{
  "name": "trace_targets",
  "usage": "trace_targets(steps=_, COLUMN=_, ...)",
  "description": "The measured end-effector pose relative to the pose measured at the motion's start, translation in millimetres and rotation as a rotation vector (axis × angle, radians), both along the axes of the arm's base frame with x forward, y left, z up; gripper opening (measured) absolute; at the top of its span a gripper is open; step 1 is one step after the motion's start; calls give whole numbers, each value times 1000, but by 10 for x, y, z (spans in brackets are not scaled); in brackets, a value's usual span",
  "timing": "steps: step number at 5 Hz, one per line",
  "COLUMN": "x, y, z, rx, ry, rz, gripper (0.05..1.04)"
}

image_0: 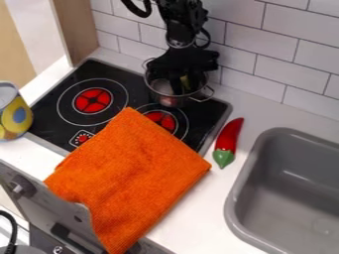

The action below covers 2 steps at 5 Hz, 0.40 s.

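At the back of the stove, the black gripper (pixel 180 79) hangs down over a small metal pot (pixel 171 100), its lower end within the pot's opening. Something yellowish shows beside the gripper inside the pot, too covered to identify. The pot has wire handles and stands on the rear right part of the black stove top (pixel 49 111). An orange cloth (pixel 136 173) lies spread over the front of the stove and the counter edge, partly covering a red burner. A red chili pepper with a green stem end (pixel 228 141) rests on the counter right of the stove.
A grey sink (pixel 242 191) is set into the counter at the right. A yellow and blue patterned can (pixel 15 116) stands at the left edge. White wall tiles (pixel 265 74) rise close behind the pot.
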State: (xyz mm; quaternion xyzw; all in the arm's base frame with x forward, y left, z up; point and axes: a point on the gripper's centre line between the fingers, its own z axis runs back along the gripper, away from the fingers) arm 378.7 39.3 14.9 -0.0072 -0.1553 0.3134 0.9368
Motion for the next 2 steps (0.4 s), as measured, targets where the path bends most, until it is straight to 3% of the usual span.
trace_targets(steps=1, x=-8, y=33, z=1, rx=-7, ry=0, rz=7, gripper=257)
trace_targets(steps=2, x=-6, y=71, z=145, rx=-2, ry=-45, rz=56, gripper=257)
